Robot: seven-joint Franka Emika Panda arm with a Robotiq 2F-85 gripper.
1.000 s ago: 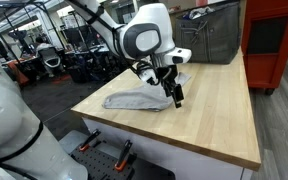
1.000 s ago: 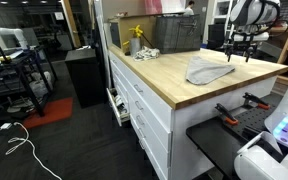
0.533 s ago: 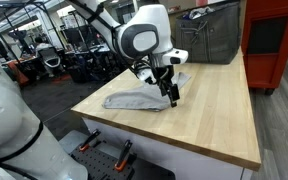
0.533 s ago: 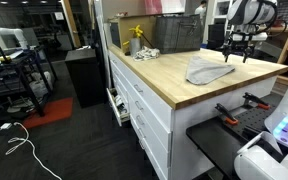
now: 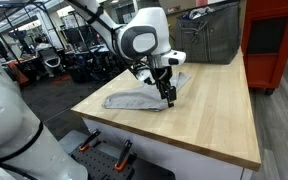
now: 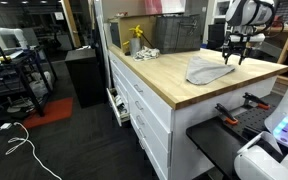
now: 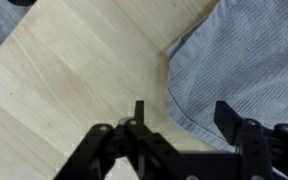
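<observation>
A grey-blue cloth (image 5: pixel 134 98) (image 6: pixel 206 70) lies crumpled on the wooden tabletop (image 5: pixel 209 125) (image 6: pixel 164 78). My gripper (image 5: pixel 170 97) (image 6: pixel 232 57) hangs low over the cloth's end, pointing down. In the wrist view the gripper (image 7: pixel 182 118) straddles the hemmed edge of the cloth (image 7: pixel 246 60). One of the fingertips (image 7: pixel 138 110) is over bare wood (image 7: pixel 64 70) and the other is over the fabric. The jaws stand apart with a clear gap, and nothing is pinched between them.
A grey fabric bin (image 5: pixel 209 35) stands on the back of the table and a red cabinet (image 5: pixel 279 40) behind it. A yellow object (image 6: pixel 137 37) sits at the table's far end. Drawers (image 6: pixel 144 110) run below the top. A white robot body (image 5: pixel 9 125) fills the near corner.
The gripper has shifted a little along the cloth's end and come lower. Its jaws have narrowed somewhat. The cloth has not moved.
</observation>
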